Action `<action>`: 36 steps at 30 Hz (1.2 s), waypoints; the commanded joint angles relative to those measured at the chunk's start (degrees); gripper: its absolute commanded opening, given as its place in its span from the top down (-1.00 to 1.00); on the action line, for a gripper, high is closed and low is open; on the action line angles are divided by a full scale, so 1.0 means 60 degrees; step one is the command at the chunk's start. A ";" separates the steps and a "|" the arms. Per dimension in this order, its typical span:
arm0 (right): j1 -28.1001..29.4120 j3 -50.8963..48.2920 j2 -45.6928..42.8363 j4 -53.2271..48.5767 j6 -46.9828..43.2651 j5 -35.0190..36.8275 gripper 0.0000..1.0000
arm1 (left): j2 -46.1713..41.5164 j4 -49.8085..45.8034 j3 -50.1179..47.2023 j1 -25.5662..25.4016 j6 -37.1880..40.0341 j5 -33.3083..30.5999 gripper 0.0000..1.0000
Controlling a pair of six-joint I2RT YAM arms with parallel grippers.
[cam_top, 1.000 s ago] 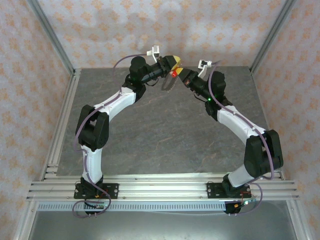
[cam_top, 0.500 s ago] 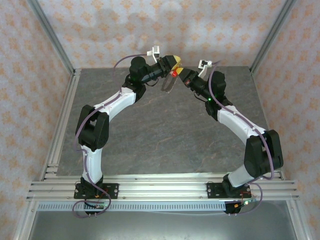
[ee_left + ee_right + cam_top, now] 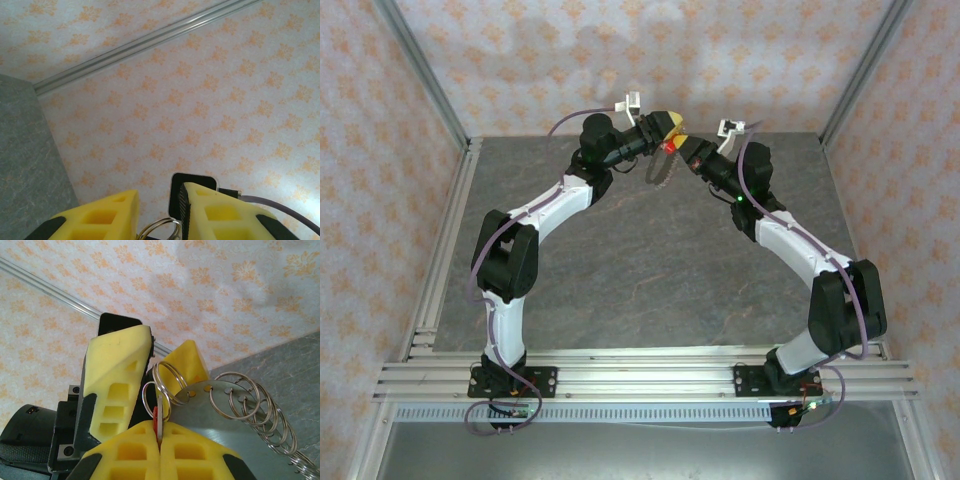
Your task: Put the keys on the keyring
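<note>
Slack has come into the left gripper (image 3: pixel 159 197). Its yellow fingers (image 3: pixel 102 220) stand a little further apart than a second ago, yet they still hold one loop of the keyring (image 3: pixel 222 415) between them. Nothing else holds that bunch up in the air. From above, the hanging bunch has swung a touch toward the right arm over the same second.

The right gripper (image 3: pixel 159 431) has not changed. It is clamped tight on the key (image 3: pixel 156 417), with a sliver of the red head and the thin blade edge showing at the seam between its fingers.

Both grippers meet high over the far end of the counter (image 3: pixel 620 260), well above its surface, and the key sits right at the held loop. The blade edge lies against the ring wire, but I cannot tell whether it has entered the split.

My reading is that the looser hold lets the loop turn or give as the key is worked in. The threading looks to be under way rather than finished. The risk is that a looser hold lets the whole bunch slip and drop.

As for what carries what, the keyring's flat metal tag has several more split rings threaded through holes along its edge, and they trail off to the right. None of them bears a key that I can see.
</note>
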 commanded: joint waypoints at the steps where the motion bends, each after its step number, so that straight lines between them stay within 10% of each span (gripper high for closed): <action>1: -0.0021 0.0345 -0.0261 0.0543 -0.0019 -0.0138 1.00 | -0.0461 0.0509 0.0088 -0.0199 0.0213 0.0459 0.42; 11: -0.0031 0.0346 -0.0276 0.0528 -0.0034 -0.0157 1.00 | -0.0461 -0.0020 0.0256 -0.0264 0.0648 0.0715 0.41; 18: -0.0109 0.0336 -0.0383 0.0288 -0.0165 -0.0244 1.00 | -0.0594 -0.0821 0.0259 -0.0343 0.1391 0.0913 1.00; 36: -0.0251 -0.0690 -0.1056 0.0001 -0.0429 -0.0536 1.00 | -0.1499 0.0637 -0.0907 -0.0323 0.0863 -0.0851 1.00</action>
